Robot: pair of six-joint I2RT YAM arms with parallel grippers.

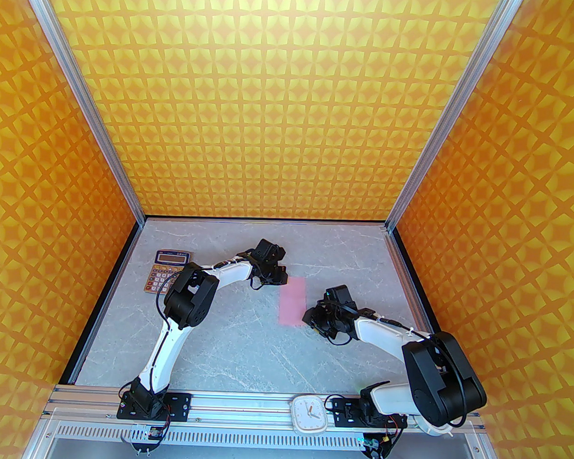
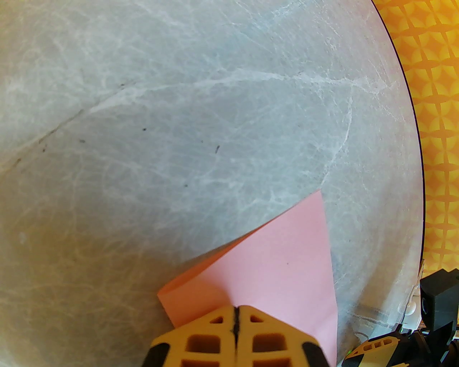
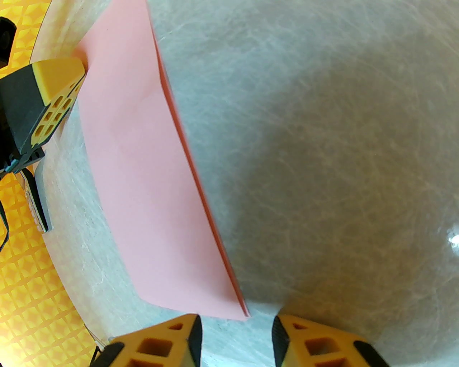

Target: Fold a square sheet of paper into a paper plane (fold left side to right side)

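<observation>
1. The left jaws are seen pressed together, their fingertips (image 2: 211, 324) laid on the far end of the square sheet of paper (image 1: 293, 301).
2. The right jaws are held apart, empty, just beside its near corner.
3. The sheet is folded to a narrow strip, flat on the counter (image 1: 226, 343).

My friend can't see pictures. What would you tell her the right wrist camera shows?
A folded pink paper lies on a grey marble table. The right gripper hangs by its near corner with jaws open and empty, and the left gripper, jaws shut, sits at its far end.
</observation>
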